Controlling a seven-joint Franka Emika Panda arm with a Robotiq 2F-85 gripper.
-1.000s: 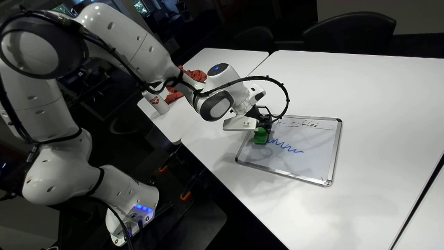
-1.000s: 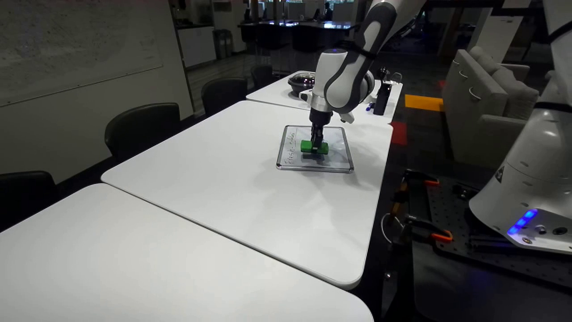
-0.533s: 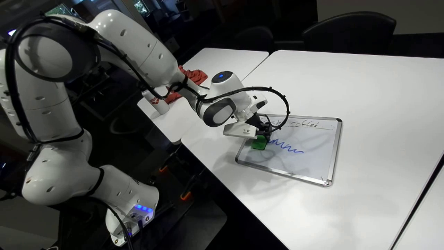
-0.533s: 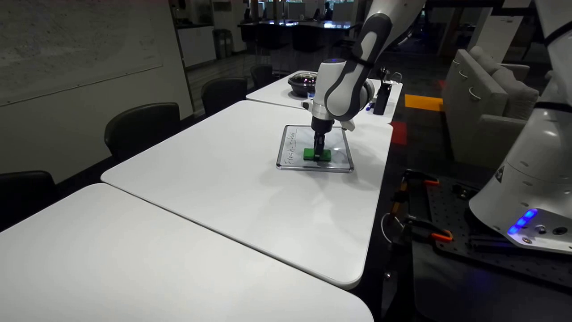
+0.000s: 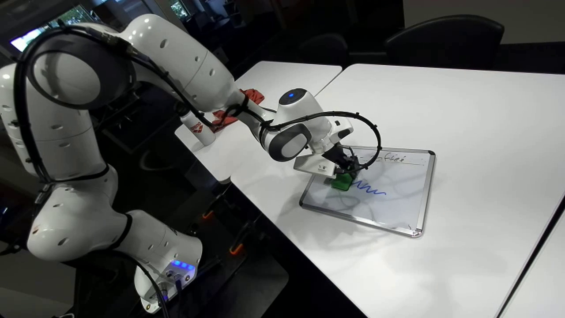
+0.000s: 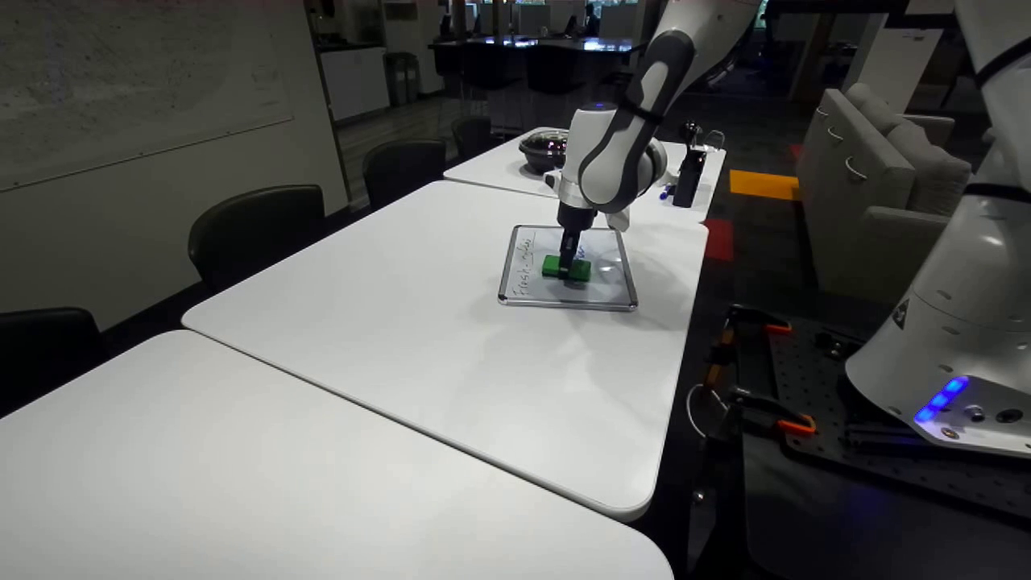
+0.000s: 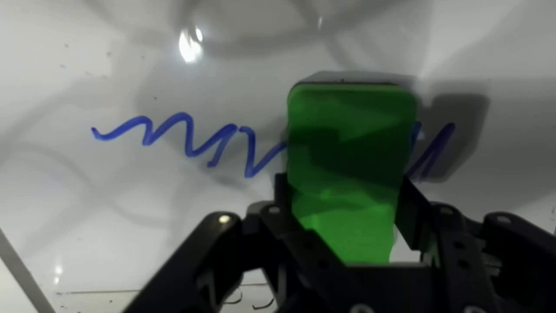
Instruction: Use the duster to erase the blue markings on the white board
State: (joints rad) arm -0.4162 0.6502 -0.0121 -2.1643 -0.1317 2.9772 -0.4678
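The green duster (image 5: 341,182) is held between the black fingers of my gripper (image 7: 344,191). It also shows in an exterior view (image 6: 580,271) and fills the middle of the wrist view (image 7: 352,139). The duster is low over the framed white board (image 5: 388,216); I cannot tell whether it touches the surface. The blue markings (image 7: 186,134) are a zigzag line that runs out on both sides of the duster in the wrist view. The duster hides a middle stretch. In an exterior view, the markings (image 5: 370,188) show to the right of the duster.
Black handwriting (image 5: 395,157) runs along one side of the board. The board lies on a white table (image 5: 476,176). A red cloth (image 5: 254,95) and a white bottle (image 5: 201,128) are on the far table. A black bowl (image 6: 541,153) and a black holder (image 6: 689,179) stand there too. Chairs (image 6: 258,229) line one side.
The gripper with the duster first came down toward the board. It then moved along the blue line, rightward in an exterior view, and now covers more of the line there.
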